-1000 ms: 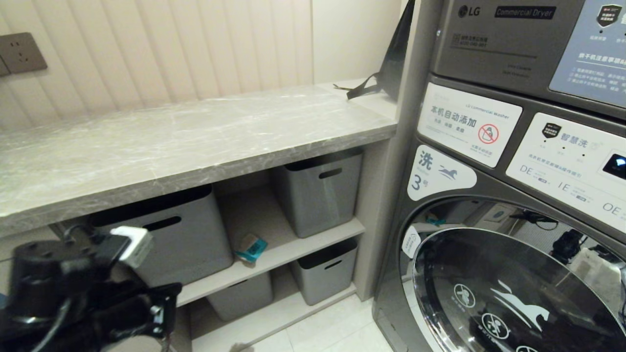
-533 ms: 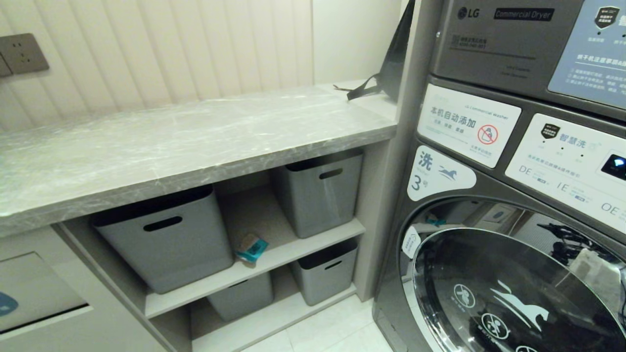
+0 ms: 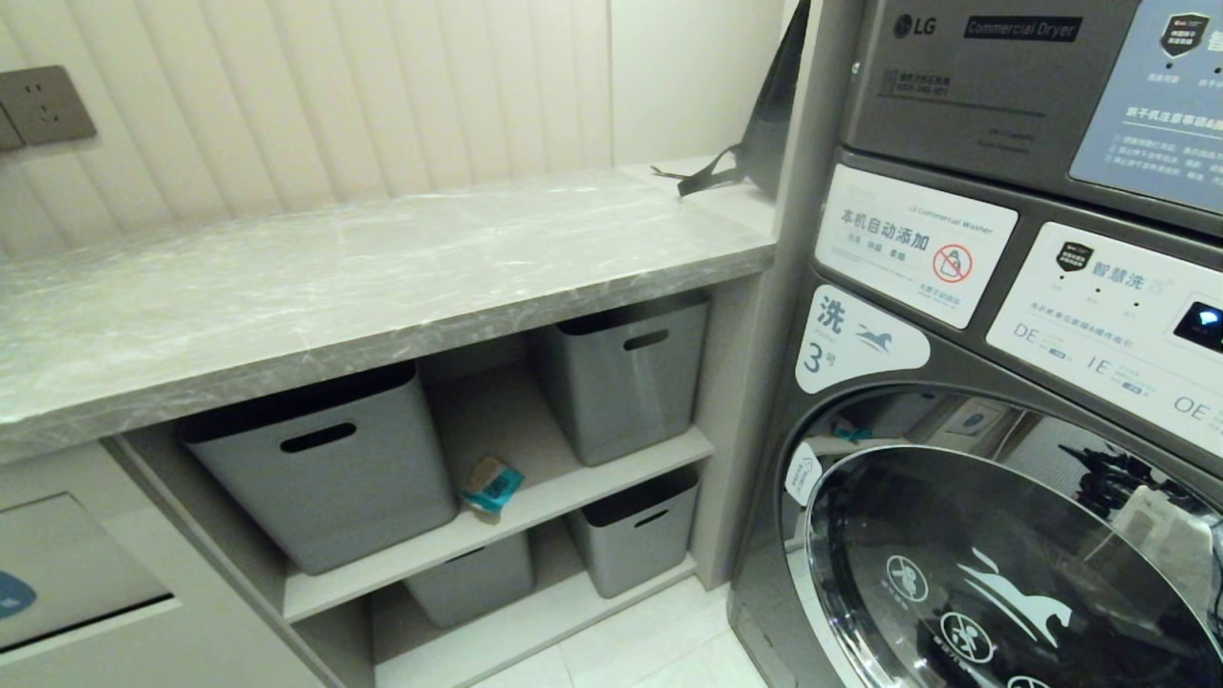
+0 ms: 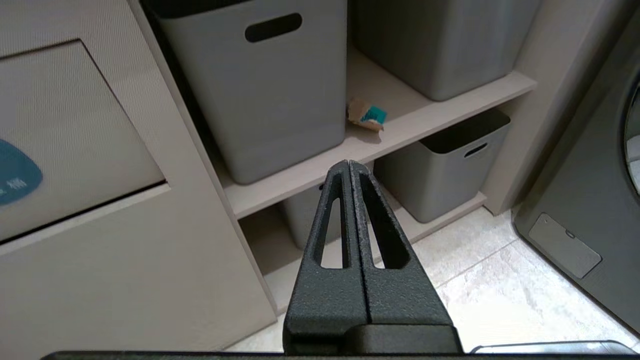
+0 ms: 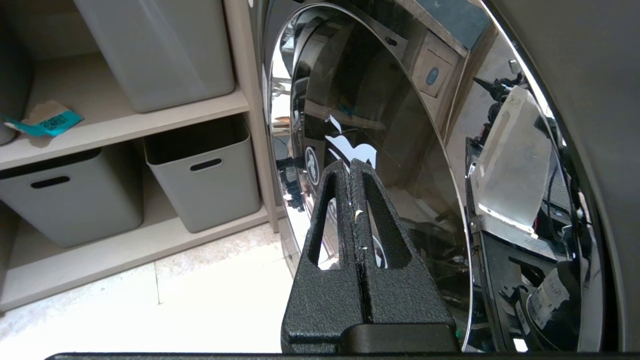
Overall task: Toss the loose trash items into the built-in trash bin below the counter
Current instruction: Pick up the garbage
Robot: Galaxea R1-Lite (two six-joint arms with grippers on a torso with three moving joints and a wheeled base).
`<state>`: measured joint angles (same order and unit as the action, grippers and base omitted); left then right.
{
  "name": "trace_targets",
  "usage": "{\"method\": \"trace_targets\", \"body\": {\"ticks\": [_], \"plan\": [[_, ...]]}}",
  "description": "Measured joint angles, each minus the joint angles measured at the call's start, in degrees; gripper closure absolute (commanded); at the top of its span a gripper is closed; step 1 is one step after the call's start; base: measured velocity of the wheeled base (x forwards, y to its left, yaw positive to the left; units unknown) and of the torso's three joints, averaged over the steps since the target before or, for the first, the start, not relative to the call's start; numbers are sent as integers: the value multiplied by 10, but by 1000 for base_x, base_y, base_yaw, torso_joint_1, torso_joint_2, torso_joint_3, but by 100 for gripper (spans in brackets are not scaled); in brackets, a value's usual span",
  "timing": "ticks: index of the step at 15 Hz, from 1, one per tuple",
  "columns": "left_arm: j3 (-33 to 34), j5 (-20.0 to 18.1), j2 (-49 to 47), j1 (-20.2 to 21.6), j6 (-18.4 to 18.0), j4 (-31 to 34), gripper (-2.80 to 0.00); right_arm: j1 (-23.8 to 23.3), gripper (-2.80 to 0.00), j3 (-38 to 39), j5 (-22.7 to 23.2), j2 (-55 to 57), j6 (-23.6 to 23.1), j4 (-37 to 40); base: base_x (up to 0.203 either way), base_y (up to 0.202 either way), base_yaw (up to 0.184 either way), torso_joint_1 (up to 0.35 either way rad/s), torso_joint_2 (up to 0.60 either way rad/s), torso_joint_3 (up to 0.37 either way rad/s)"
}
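Bench (image 3: 363,268) top shows no trash, and the bin flap (image 4: 65,140) sits closed at lower left. A teal paper scrap (image 4: 367,114) lies on the shelf between two grey tubs (image 4: 270,85), ahead of the left gripper (image 4: 349,167), which is pinched together, empty. Left arm looks nearer; the right gripper (image 5: 351,165), likewise closed, faces the washer door (image 5: 400,150).
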<state>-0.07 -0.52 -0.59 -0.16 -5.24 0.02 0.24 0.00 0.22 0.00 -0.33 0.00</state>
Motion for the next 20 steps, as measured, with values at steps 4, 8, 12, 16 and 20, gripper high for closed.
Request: {"method": "trace_targets", "body": {"ticks": [4,8,12,16,20], "plan": [[1,-10,7,0,-6,0,0,0,0,0,0,0,0,0,0,0,0,0,0,0],[1,1,8,0,1,2,0,0,0,0,0,0,0,0,0,0,0,0,0,0],[1,2,8,0,2,4,0,0,0,0,0,0,0,0,0,0,0,0,0,0],[1,2,8,0,1,4,0,0,0,0,0,0,0,0,0,0,0,0,0,0],[1,2,8,0,1,5,0,0,0,0,0,0,0,0,0,0,0,0,0,0]]}}
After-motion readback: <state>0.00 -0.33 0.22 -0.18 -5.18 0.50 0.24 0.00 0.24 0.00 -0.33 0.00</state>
